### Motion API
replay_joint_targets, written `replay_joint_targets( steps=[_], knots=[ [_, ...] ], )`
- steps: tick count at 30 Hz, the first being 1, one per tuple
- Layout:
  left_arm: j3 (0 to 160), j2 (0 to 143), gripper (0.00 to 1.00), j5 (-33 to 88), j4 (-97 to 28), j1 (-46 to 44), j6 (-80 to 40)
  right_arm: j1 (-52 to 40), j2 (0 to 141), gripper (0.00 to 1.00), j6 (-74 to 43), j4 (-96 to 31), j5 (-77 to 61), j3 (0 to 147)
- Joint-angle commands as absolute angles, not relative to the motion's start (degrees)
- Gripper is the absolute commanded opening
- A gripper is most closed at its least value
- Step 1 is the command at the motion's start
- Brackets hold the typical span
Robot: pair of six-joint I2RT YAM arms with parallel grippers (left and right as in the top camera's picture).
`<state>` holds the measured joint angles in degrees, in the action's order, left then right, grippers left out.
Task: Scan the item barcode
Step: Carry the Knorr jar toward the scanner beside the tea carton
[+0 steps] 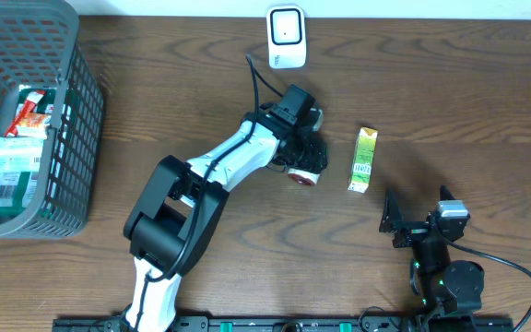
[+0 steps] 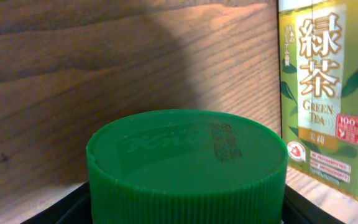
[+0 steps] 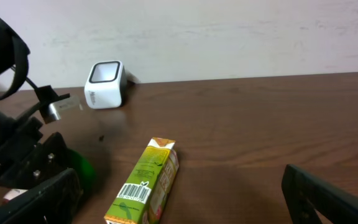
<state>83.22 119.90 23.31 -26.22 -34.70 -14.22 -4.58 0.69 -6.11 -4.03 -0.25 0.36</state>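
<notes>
Green-capped container point(image 2: 188, 168) is in my left jaws, gripped from both sides near the middle of the surface, with its ribbed cap facing my wrist camera. Just to its right, not touching, a green tea carton point(image 1: 364, 160) lies flat, barcode up. My right jaws stand wide and empty by the near edge. The white scanner point(image 1: 286, 35) sits at the far edge. A grey basket point(image 1: 79, 120) of packets sits at the left edge.

The basket point(image 1: 72, 138) stood left on the bench point(image 1: 182, 83), the scanner point(image 1: 286, 37) at its far edge, and the carton point(image 1: 364, 160) right of the capped container point(image 2: 185, 168).
</notes>
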Motion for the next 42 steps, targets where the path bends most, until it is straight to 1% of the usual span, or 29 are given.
replay_joint_targets(
  steps=[1, 3, 5, 7, 9, 16, 23, 26, 31, 34, 38, 42],
  knots=[
    [83.70, 120.25, 0.72, 21.76, -25.52, -34.65, -14.90, -4.97, 0.38, 0.99, -6.79, -4.25, -0.32, 0.30],
    [83.70, 120.25, 0.79, 21.78, -25.54, -34.65, -14.90, -4.97, 0.38, 0.99, -6.79, -4.25, -0.32, 0.32],
    [83.70, 120.22, 0.82, 21.78, -25.39, -34.63, -14.90, -4.97, 0.38, 0.99, -6.79, -4.27, -0.32, 0.32],
    [83.79, 120.20, 0.90, 21.78, -25.15, -34.63, -14.90, -4.97, 0.38, 0.99, -6.79, -4.25, -0.32, 0.30],
    [84.05, 120.09, 0.92, 21.78, -25.12, -34.63, -14.90, -4.97, 0.38, 0.99, -6.79, -4.25, -0.32, 0.30],
    [84.68, 117.32, 0.93, 21.21, -24.23, -34.63, -14.68, -4.97, 0.38, 0.99, -6.79, -4.27, -0.30, 0.30],
    [84.73, 112.18, 0.93, 12.03, -24.14, -34.61, -12.03, -4.97, 0.38, 0.99, -6.79, -4.27, -0.32, 0.30],
    [84.73, 110.63, 0.94, 11.27, -24.40, -34.41, -10.02, -4.97, 0.38, 0.99, -6.79, -4.25, -0.30, 0.30],
    [84.73, 107.35, 0.94, 10.85, -27.75, -34.06, -9.61, -4.97, 0.38, 0.99, -6.79, -4.27, -0.32, 0.32],
    [84.73, 106.06, 0.94, 10.57, -30.83, -34.24, -6.04, -4.97, 0.38, 0.99, -6.79, -4.27, -0.32, 0.30],
    [84.73, 106.24, 0.94, 1.50, -35.79, -35.48, -6.55, -4.97, 0.38, 0.99, -6.79, -4.27, -0.32, 0.32],
    [84.71, 106.54, 0.94, 2.39, -36.77, -37.74, -6.42, -4.97, 0.38, 0.99, -6.79, -4.25, -0.30, 0.30]
  ],
)
